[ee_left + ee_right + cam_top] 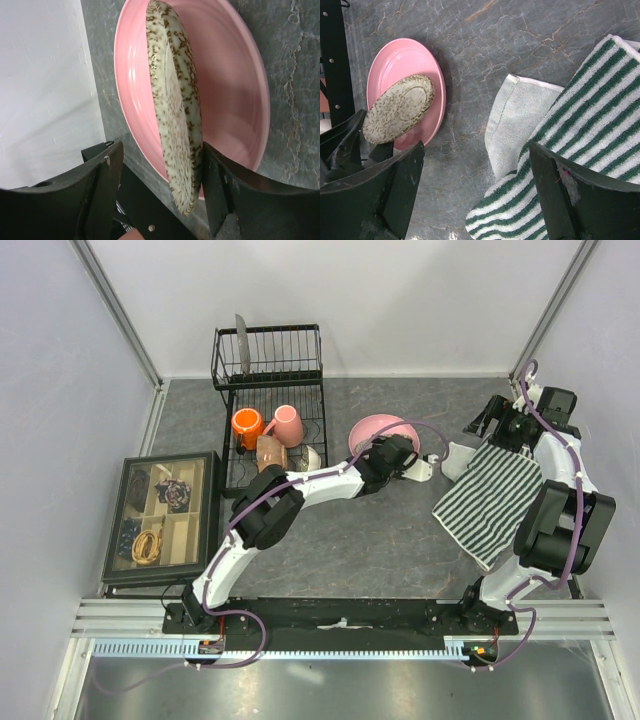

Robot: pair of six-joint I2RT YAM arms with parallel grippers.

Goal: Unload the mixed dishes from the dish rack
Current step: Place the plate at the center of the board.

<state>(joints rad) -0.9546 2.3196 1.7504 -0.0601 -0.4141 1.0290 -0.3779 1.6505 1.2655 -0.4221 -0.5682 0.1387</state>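
- The black-framed box (170, 457) of trinkets sits at the far left of the top view and has no part in the job.
- The dish rack (280, 358) stands at upper left of centre. On its slotted base are an orange mug (246, 426), a pink mug (288, 425), a tan-brown bowl (271, 453) and a small white bowl (313, 457), so most of the load is not yet out.
- The pink dish (230, 90) lies on the tabletop (350, 540) just right of the rack, near the middle of the top view.
- A speckled plate (175, 100) stands on edge over the pink dish, its foot ring showing in the right wrist view. Whether its lower rim rests on the dish I cannot tell.
- The left hand (162, 155) reaches over that dish with its fingers spread. The plate's rim lies against the finger (220, 195) at the right of the wrist frame; the other finger (102, 190) is apart from it, so nothing is pinched.
- I judge the step in hand to be setting the speckled plate down in the pink dish.
- Next, the left hand should lift away without catching the rim, since the plate will likely tip flat. Then it goes back to the rack for a mug or bowl.
- The striped cloth (490, 500) lies rumpled at the right.
- The right hand (477, 155) hovers above the cloth's edge, fingers wide apart and holding nothing.
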